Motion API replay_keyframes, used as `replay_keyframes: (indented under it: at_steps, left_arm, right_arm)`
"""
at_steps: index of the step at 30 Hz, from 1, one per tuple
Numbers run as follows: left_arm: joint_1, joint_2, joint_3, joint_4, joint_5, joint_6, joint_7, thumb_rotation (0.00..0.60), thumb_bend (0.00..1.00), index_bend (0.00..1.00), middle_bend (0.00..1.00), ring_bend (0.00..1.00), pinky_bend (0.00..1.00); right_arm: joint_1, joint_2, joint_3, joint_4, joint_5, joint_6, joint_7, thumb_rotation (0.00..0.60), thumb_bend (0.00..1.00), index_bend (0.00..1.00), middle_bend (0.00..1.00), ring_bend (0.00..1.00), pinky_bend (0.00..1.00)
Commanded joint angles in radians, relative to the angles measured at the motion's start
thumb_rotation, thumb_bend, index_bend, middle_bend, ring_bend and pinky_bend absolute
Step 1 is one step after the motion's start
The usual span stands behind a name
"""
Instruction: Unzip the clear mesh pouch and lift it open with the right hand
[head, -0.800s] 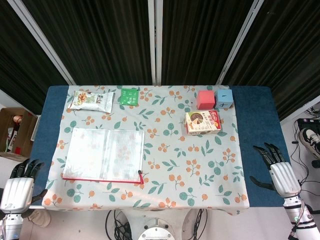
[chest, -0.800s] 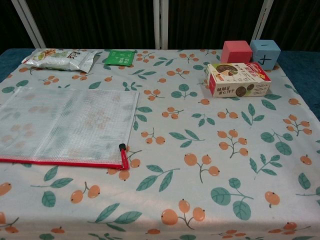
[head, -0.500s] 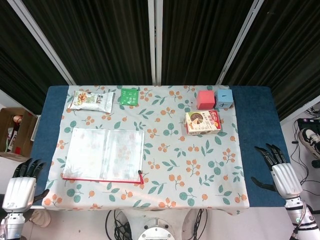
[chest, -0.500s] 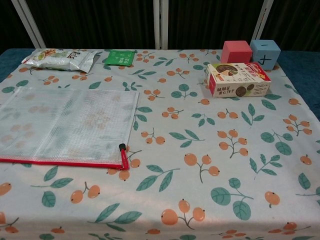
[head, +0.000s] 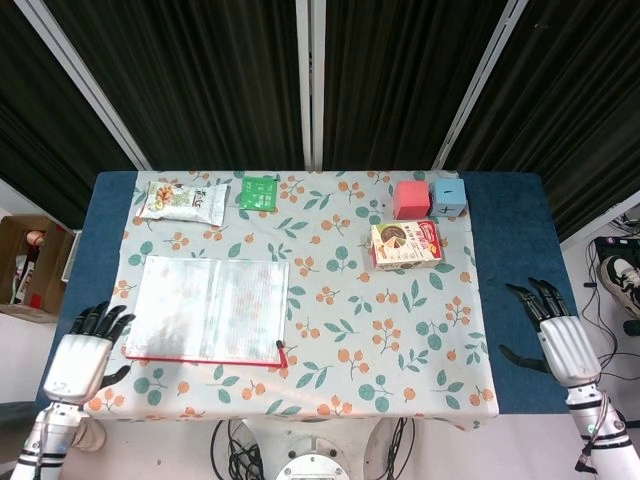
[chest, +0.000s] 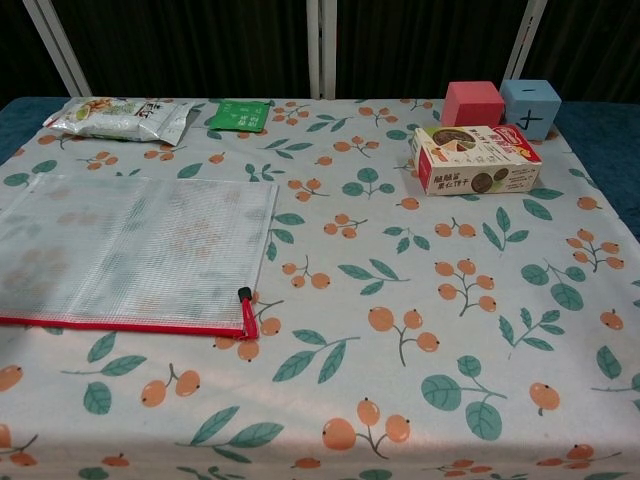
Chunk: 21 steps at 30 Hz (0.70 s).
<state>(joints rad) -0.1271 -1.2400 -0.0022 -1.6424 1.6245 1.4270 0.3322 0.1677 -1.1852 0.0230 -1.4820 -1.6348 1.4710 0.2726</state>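
Note:
The clear mesh pouch (head: 210, 308) (chest: 130, 245) lies flat on the left part of the floral tablecloth, its red zipper edge toward the front. A small black zipper pull (head: 279, 346) (chest: 243, 294) sits at the pouch's front right corner. My left hand (head: 80, 356) hovers open at the table's front left corner, just left of the pouch and apart from it. My right hand (head: 557, 335) is open over the blue edge at the far right, far from the pouch. Neither hand shows in the chest view.
A snack bag (head: 182, 202) and a green packet (head: 258, 192) lie at the back left. A red cube (head: 411, 198), a blue cube (head: 449, 196) and a biscuit box (head: 406, 244) stand at the back right. A cardboard box (head: 25, 265) sits on the floor left.
My left hand has moved right and forward toward the pouch's front left corner. The right hand has barely shifted. The pouch has not moved.

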Motion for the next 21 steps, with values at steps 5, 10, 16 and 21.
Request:
replay_keyframes:
  at_steps: [5, 10, 16, 21]
  left_arm:
    - [-0.160, -0.027, -0.028, -0.093, 0.061, -0.186, 0.038, 0.600, 0.05, 0.27, 0.17, 0.10, 0.17]
    - [-0.296, -0.087, -0.064, -0.126, 0.015, -0.383, 0.060, 0.600, 0.15, 0.29, 0.16, 0.10, 0.17]
    - [-0.415, -0.187, -0.110, -0.097, -0.086, -0.540, 0.114, 0.600, 0.24, 0.30, 0.16, 0.10, 0.17]
    - [-0.479, -0.268, -0.122, -0.034, -0.141, -0.595, 0.172, 0.600, 0.23, 0.36, 0.16, 0.10, 0.17]
  right_arm:
    - [0.020, 0.027, 0.014, -0.042, -0.013, -0.002, -0.033, 0.600, 0.09, 0.12, 0.17, 0.00, 0.00]
    - [0.027, 0.038, 0.013, -0.058, -0.020, -0.004, -0.037, 0.600, 0.09, 0.12, 0.17, 0.00, 0.00]
    - [0.022, 0.040, 0.008, -0.052, -0.018, 0.001, -0.029, 0.600, 0.09, 0.12, 0.17, 0.00, 0.00]
    - [0.012, 0.041, 0.003, -0.040, -0.014, 0.011, -0.015, 0.600, 0.09, 0.12, 0.17, 0.00, 0.00]
